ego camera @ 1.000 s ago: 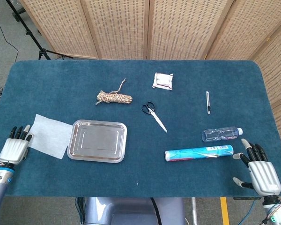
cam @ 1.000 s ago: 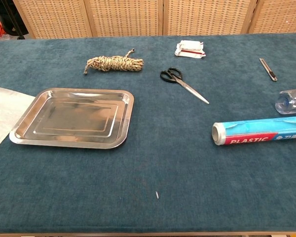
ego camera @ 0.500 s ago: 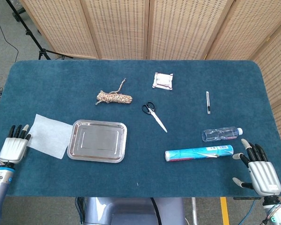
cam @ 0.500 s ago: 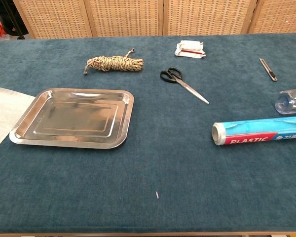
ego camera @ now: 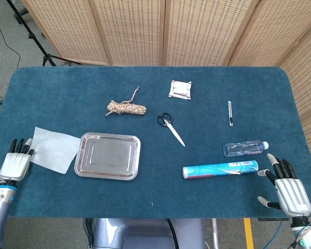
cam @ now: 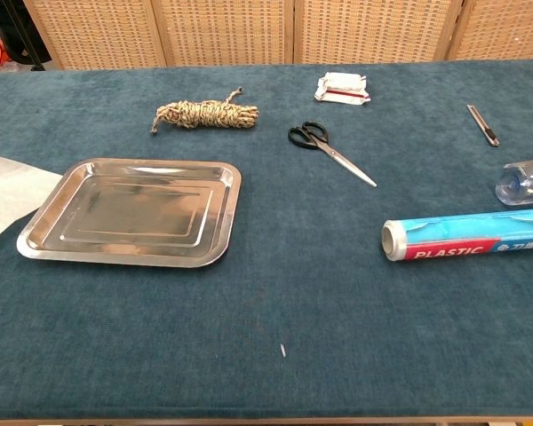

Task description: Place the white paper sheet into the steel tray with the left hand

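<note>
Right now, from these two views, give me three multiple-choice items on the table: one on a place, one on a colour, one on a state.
1. Where does the white paper sheet lie?
A. Inside the steel tray
B. On the cloth left of the steel tray
C. Under the scissors

2. What colour are the handles of the scissors?
A. Black
B. Red
C. Yellow

3. What is the left hand doing?
A. Lifting the sheet clear of the table
B. Gripping the tray
C. Lying at the sheet's left edge, fingers extended

Answers: 1 B, the tray is bare in both views and the sheet lies beside it. 2 A, the loops show black. 3 C, the head view shows the fingertips at the sheet's edge, the sheet flat.
</note>
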`<control>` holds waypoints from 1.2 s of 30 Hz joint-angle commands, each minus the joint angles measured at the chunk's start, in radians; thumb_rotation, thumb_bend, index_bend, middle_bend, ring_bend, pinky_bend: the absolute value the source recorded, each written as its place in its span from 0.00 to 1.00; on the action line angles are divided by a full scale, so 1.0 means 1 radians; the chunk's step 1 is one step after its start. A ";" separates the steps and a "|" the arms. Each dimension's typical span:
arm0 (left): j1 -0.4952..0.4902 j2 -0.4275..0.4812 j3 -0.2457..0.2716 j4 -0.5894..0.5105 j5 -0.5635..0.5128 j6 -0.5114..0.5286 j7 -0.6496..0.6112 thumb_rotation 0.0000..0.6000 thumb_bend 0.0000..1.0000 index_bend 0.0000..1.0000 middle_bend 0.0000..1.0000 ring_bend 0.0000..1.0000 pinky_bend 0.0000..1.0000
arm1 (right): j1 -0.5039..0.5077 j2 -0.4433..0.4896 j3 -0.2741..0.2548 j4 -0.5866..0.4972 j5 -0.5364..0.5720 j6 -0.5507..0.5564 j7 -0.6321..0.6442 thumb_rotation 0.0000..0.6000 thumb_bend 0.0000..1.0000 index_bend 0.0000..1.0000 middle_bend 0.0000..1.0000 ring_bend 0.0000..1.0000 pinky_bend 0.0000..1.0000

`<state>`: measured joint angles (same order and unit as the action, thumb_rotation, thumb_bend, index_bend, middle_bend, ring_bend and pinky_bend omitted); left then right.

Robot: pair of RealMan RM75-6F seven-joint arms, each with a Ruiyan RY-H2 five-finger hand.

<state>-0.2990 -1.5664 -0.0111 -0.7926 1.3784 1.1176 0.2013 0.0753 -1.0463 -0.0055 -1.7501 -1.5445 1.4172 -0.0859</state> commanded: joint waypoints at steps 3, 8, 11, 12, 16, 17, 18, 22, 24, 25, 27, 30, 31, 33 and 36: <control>0.002 -0.016 -0.008 0.019 0.006 0.022 0.003 1.00 0.52 0.38 0.14 0.00 0.00 | -0.001 0.001 -0.002 -0.001 -0.004 0.001 -0.001 1.00 0.00 0.33 0.01 0.00 0.00; 0.003 -0.043 -0.011 0.060 0.009 0.028 -0.007 1.00 0.54 0.45 0.17 0.00 0.00 | -0.003 0.003 -0.001 -0.002 -0.008 0.008 0.003 1.00 0.00 0.33 0.01 0.00 0.00; 0.005 -0.056 -0.010 0.080 0.011 0.029 -0.010 1.00 0.54 0.51 0.20 0.00 0.00 | -0.003 0.004 -0.001 -0.002 -0.008 0.008 0.004 1.00 0.00 0.33 0.01 0.00 0.00; 0.006 -0.060 -0.011 0.087 0.013 0.033 -0.012 1.00 0.55 0.54 0.21 0.00 0.00 | -0.003 0.004 -0.001 -0.002 -0.008 0.008 0.004 1.00 0.00 0.33 0.01 0.00 0.00; 0.008 -0.073 -0.014 0.109 0.020 0.047 -0.037 1.00 0.56 0.63 0.24 0.00 0.00 | -0.003 0.003 -0.002 -0.002 -0.010 0.006 0.003 1.00 0.00 0.33 0.01 0.00 0.00; 0.008 -0.074 -0.015 0.113 0.021 0.051 -0.040 1.00 0.56 0.65 0.24 0.00 0.00 | -0.003 0.003 -0.002 -0.002 -0.010 0.006 0.003 1.00 0.00 0.33 0.01 0.00 0.00; 0.008 -0.075 -0.015 0.116 0.023 0.053 -0.042 1.00 0.56 0.66 0.25 0.00 0.00 | -0.003 0.003 -0.002 -0.002 -0.010 0.007 0.003 1.00 0.00 0.33 0.01 0.00 0.00; 0.006 -0.074 -0.023 0.120 0.029 0.075 -0.053 1.00 0.55 0.66 0.25 0.00 0.00 | -0.003 0.004 -0.002 -0.002 -0.009 0.006 0.003 1.00 0.00 0.33 0.01 0.00 0.00; 0.006 -0.072 -0.027 0.117 0.029 0.081 -0.055 1.00 0.55 0.66 0.25 0.00 0.00 | -0.003 0.004 -0.002 -0.003 -0.009 0.006 0.003 1.00 0.00 0.33 0.01 0.00 0.00; 0.006 -0.070 -0.031 0.115 0.029 0.089 -0.057 1.00 0.55 0.66 0.25 0.00 0.00 | -0.003 0.004 -0.002 -0.003 -0.010 0.006 0.003 1.00 0.00 0.33 0.01 0.00 0.00; 0.003 -0.063 -0.038 0.105 0.030 0.100 -0.059 1.00 0.55 0.66 0.25 0.00 0.00 | -0.003 0.004 -0.002 -0.002 -0.010 0.006 0.005 1.00 0.00 0.33 0.01 0.00 0.00; -0.001 -0.053 -0.048 0.090 0.027 0.110 -0.055 1.00 0.55 0.66 0.25 0.00 0.00 | -0.003 0.006 -0.002 -0.002 -0.009 0.005 0.007 1.00 0.00 0.33 0.01 0.00 0.00; -0.002 -0.050 -0.051 0.086 0.026 0.112 -0.055 1.00 0.55 0.66 0.25 0.00 0.00 | -0.003 0.006 -0.002 -0.002 -0.009 0.006 0.007 1.00 0.00 0.33 0.01 0.00 0.00; -0.005 -0.043 -0.059 0.073 0.023 0.118 -0.055 1.00 0.55 0.66 0.25 0.00 0.00 | -0.003 0.006 -0.001 -0.002 -0.009 0.007 0.009 1.00 0.00 0.33 0.01 0.00 0.00; -0.009 -0.028 -0.071 0.048 0.019 0.129 -0.048 1.00 0.54 0.66 0.25 0.00 0.00 | -0.003 0.007 -0.001 -0.001 -0.007 0.005 0.011 1.00 0.00 0.33 0.01 0.00 0.00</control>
<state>-0.3052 -1.6019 -0.0759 -0.7339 1.3997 1.2405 0.1497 0.0726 -1.0396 -0.0065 -1.7516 -1.5513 1.4219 -0.0753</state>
